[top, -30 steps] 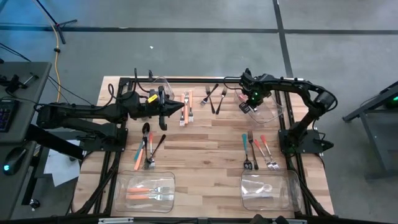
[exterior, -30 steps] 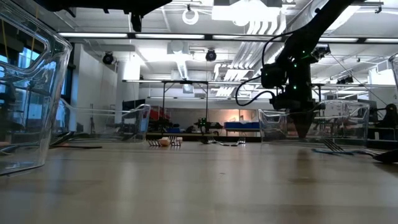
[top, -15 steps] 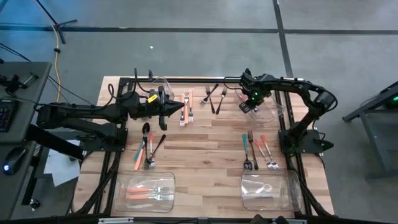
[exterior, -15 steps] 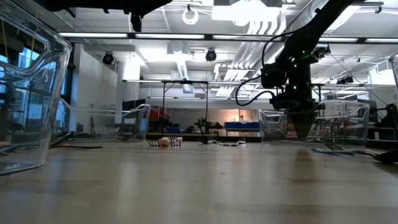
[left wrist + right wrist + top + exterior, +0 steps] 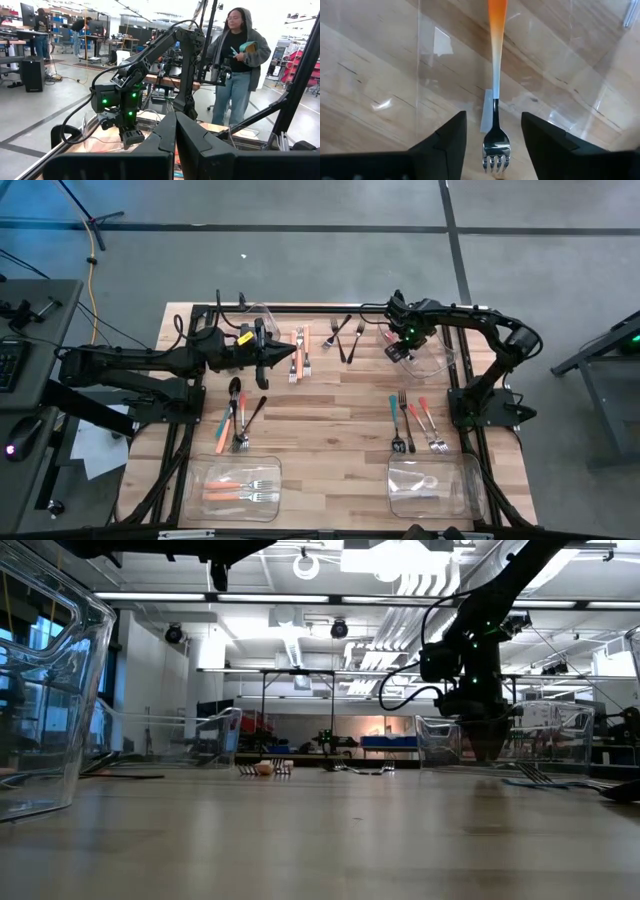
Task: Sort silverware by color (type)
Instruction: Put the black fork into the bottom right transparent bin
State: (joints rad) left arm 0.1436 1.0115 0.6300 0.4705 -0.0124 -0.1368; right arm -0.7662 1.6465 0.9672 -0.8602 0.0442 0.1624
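High view: the table (image 5: pixel 330 395) carries silverware in loose groups. The right gripper (image 5: pixel 398 352) hangs over the clear bin (image 5: pixel 430 358) at the table's far right corner. The left gripper (image 5: pixel 290 352) waits near the far edge, left of centre, beside three orange-handled forks (image 5: pixel 300 352). Black forks (image 5: pixel 345 335) lie between the two arms. More pieces (image 5: pixel 238 415) lie at mid-left and further pieces (image 5: pixel 412 423) at mid-right. The near-left bin (image 5: pixel 240 485) holds orange-handled forks; the near-right bin (image 5: pixel 430 485) holds pale pieces.

Low view: the right gripper (image 5: pixel 487 745) points straight down into the far bin (image 5: pixel 500 738), its tip close above the floor of the bin.

Left wrist view: the left gripper (image 5: pixel 175 131) has its two fingers pressed together, holding nothing. Beyond it stands the right arm (image 5: pixel 150 75); a person (image 5: pixel 237 65) stands in the room behind.

Right wrist view: the right gripper (image 5: pixel 494 150) has its fingers spread apart, and a fork (image 5: pixel 495 90) with an orange handle lies inside the bin between them. No finger touches it. Its long axis runs straight away from the gripper, tines nearest the fingers. Judged from this, the fork is released and the right arm can lift straight clear; the right arm is also nearer the mid-right pieces.
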